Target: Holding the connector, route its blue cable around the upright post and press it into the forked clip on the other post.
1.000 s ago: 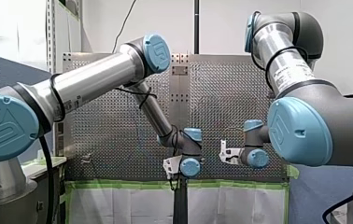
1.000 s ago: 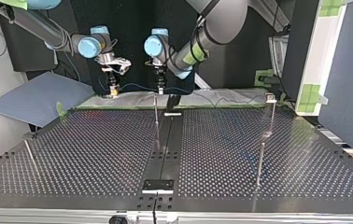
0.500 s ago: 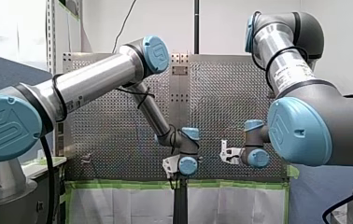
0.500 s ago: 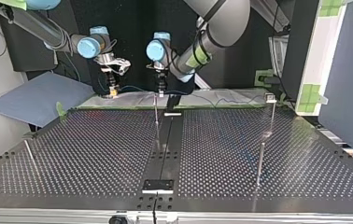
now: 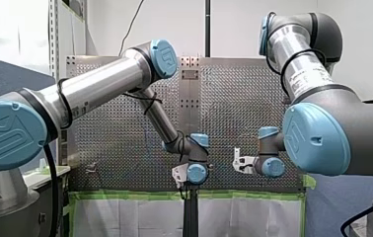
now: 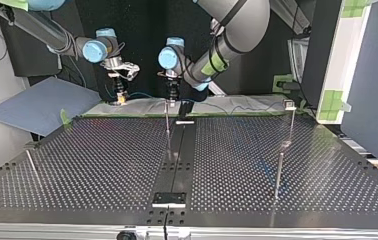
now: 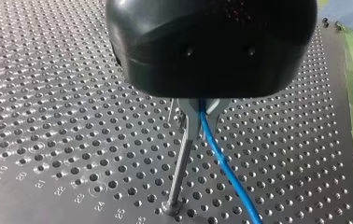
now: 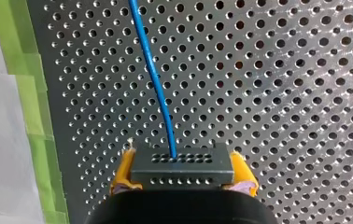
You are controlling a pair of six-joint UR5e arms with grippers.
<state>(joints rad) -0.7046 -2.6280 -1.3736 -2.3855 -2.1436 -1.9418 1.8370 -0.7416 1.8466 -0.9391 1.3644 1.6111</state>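
Observation:
My right gripper [image 8: 182, 184] is shut with its yellow pads on the dark grey connector [image 8: 182, 164]. The blue cable [image 8: 158, 88] leaves the connector and runs ahead over the perforated plate. My left gripper [image 7: 201, 116] has its metal fingers shut on the blue cable [image 7: 226, 172], close beside a thin upright post [image 7: 180, 168]. In the top view my right gripper [image 6: 121, 96] is at the far left and my left gripper [image 6: 172, 94] hangs just above the middle post [image 6: 167, 119]. The post with the forked clip [image 6: 290, 104] stands at the far right.
Two more thin posts stand on the plate, one near right [image 6: 278, 175] and one near left [image 6: 32, 166]. A black rail [image 6: 177, 155] runs down the plate's middle. Green tape [image 8: 34, 140] and white sheeting edge the far side. A blue-grey board [image 6: 37, 107] lies beside the table.
My left arm's wrist has shifted slightly toward the top view's right, keeping the cable pinched by the middle post. My right arm has stayed still with the connector.

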